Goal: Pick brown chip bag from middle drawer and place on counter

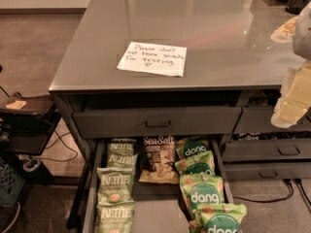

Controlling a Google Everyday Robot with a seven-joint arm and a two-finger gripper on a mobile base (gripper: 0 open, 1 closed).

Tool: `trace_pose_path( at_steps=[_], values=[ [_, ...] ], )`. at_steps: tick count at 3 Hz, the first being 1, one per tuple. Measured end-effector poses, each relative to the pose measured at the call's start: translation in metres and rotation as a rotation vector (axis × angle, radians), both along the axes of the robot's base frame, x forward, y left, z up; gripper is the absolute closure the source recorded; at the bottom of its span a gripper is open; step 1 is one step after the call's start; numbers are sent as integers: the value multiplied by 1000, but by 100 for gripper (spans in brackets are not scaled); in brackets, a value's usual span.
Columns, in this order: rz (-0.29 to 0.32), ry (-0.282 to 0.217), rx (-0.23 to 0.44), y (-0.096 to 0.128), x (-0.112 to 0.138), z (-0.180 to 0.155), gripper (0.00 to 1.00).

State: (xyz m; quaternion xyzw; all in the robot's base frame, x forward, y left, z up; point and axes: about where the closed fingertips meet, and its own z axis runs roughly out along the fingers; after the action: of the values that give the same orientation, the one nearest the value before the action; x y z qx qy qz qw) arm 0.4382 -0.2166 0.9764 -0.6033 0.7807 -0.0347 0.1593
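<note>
One brown chip bag (159, 158), white Sea Salt lettering, in middle drawer (154, 213), pincer (293, 98) far right, state unclear.

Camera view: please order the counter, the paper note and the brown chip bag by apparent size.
1. counter
2-3. paper note and brown chip bag, about alike.
The gripper is at the right edge, by the counter's front.
</note>
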Motion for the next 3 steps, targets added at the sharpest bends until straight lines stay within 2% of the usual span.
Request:
trace_pose_path(
  at_steps=[1, 2, 3],
  values=[
    [0, 0, 0, 0, 0, 0, 0],
    [20, 7, 60, 6, 1, -23, 0],
    [54, 12, 148, 25, 3, -69, 0]
  ],
)
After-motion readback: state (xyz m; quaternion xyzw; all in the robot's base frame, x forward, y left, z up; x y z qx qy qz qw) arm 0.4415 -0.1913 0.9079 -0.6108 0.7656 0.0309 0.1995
